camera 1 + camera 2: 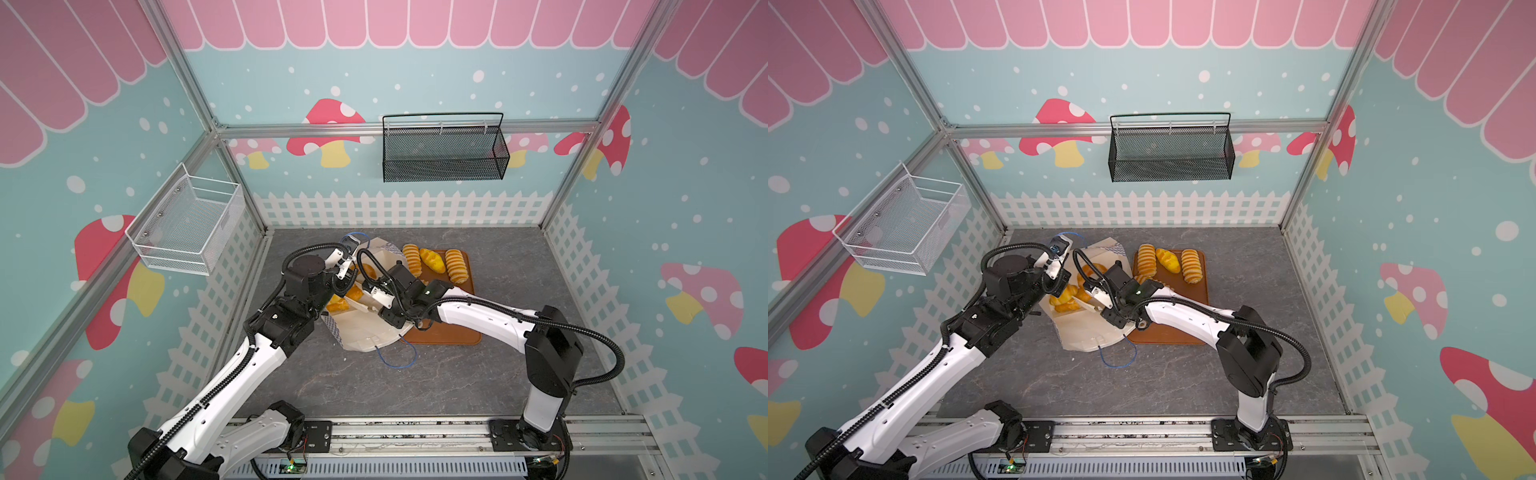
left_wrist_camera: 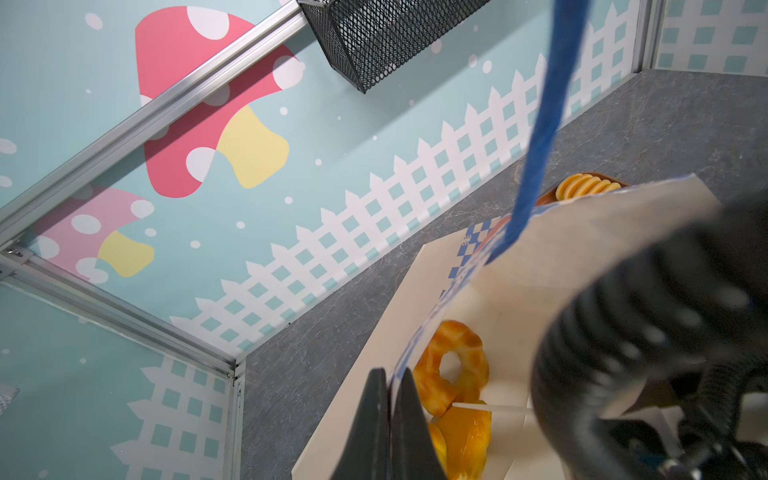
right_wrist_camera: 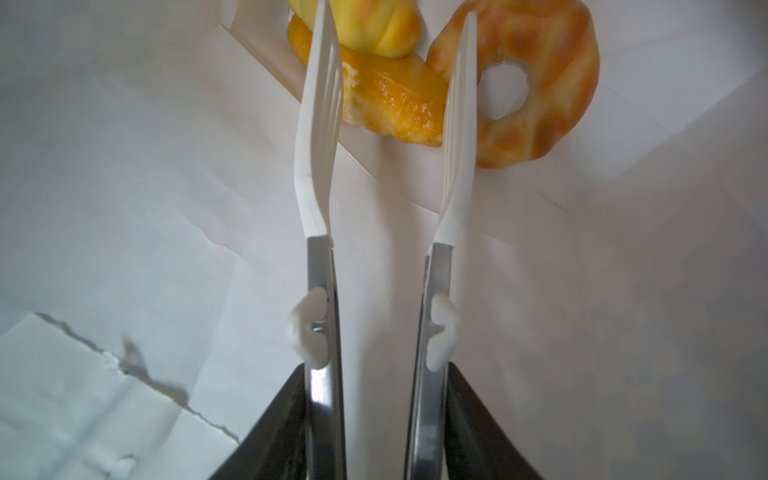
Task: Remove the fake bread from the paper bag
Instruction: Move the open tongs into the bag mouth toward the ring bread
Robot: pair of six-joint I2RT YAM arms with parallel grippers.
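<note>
Pinching the rim of the paper bag in both top views, the left gripper lifts the mouth so the right gripper can reach in with tongs. At least four pieces of fake bread lie on the brown board, which has bare room left.

Left wrist view: the fingers are clenched on the checkered paper edge, with the doughnut inside, just past them.

Right wrist view: black fingers clamp the tongs' steel arms. The white tips stand apart, straddling a glossy loaf — a paper fold beneath it could snag.
</note>
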